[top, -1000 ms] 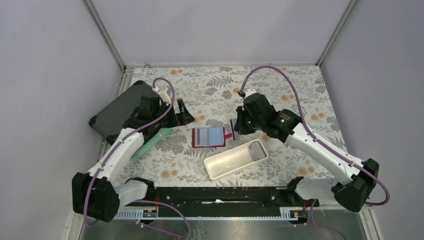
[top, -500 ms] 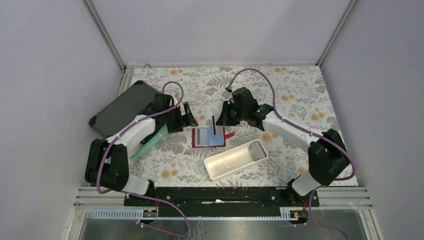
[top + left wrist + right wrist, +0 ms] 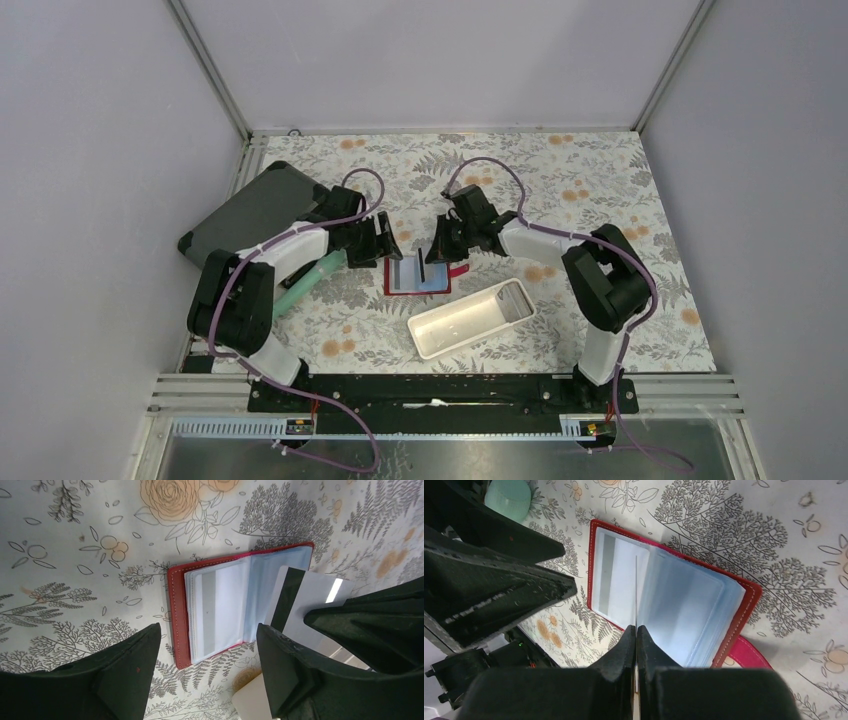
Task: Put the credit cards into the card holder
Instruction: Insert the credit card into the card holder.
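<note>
Top view: card holder [image 3: 414, 277] lies open, face up, near the middle of the floral surface [image 3: 600, 180]; red cover edge shows round pale clear sleeves [image 3: 220, 605]; a pale card with a grey stripe shows through the uppermost sleeve.

Left pincer [image 3: 384, 246] sits at 10 o'clock of the holder; released; from its own wrist camera we see the fingers [image 3: 125, 675] well apart with nothing between them, the holder's left half framed in the gap; we cannot tell whether they touch it.

Right pincer [image 3: 636, 630] sits at 1 o'clock of the holder; clenched on a credit card [image 3: 310, 597]; the card is white with a black stripe in the left wrist view, and only a thin edge-on line in the right wrist view; it stands on edge over the holder's open pages, roughly along the fold; whether its lower edge is touching a sleeve we cannot tell.

White tray [image 3: 470, 318] lies at 5 o'clock of the holder, just beside it, apart; dark grey case [image 3: 245, 215] at 10 o'clock, beyond the left arm; mint-green object [image 3: 300, 287] at 9 o'clock, partly under that arm.
</note>
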Motion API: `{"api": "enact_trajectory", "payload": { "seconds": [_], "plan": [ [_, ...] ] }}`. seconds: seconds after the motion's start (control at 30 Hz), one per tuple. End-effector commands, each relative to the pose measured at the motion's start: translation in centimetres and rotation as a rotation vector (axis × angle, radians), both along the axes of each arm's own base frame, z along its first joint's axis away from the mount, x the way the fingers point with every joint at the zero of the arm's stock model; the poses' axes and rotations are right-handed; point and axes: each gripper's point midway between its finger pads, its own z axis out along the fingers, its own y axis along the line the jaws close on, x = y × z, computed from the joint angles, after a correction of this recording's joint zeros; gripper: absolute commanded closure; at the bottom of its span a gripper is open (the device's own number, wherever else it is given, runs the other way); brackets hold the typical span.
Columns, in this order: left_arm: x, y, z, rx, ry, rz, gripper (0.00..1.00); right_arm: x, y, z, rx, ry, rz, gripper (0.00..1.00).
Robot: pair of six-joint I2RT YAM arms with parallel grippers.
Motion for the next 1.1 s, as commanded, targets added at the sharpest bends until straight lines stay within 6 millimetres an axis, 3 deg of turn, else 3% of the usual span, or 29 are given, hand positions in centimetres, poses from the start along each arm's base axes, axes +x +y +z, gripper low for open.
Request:
{"api": "enact_trajectory", "payload": {
  "seconds": [0.0,0.33,0.77,1.07],
  "plan": [
    [0.7,-0.3,0.5,0.055,-0.044,-0.026,0.28,1.1,1.9,1.7,0.107,-0.032,0.029,1.0],
    [-0.3,-0.6,-0.9,0.079,0.006,-0.046,0.32,0.7,2.3,-0.2,0.124,0.024,0.02,1.0],
    [-0.5,-0.7,-1.6,0.086,0.03,-0.053,0.38,-0.1,0.9,-2.1,0.063,0.051,-0.018,1.0],
    [-0.6,-0.8,-2.0,0.094,0.045,-0.059,0.42,0.0,1.0,-2.0,0.073,0.054,-0.03,1.0]
  ]
}}
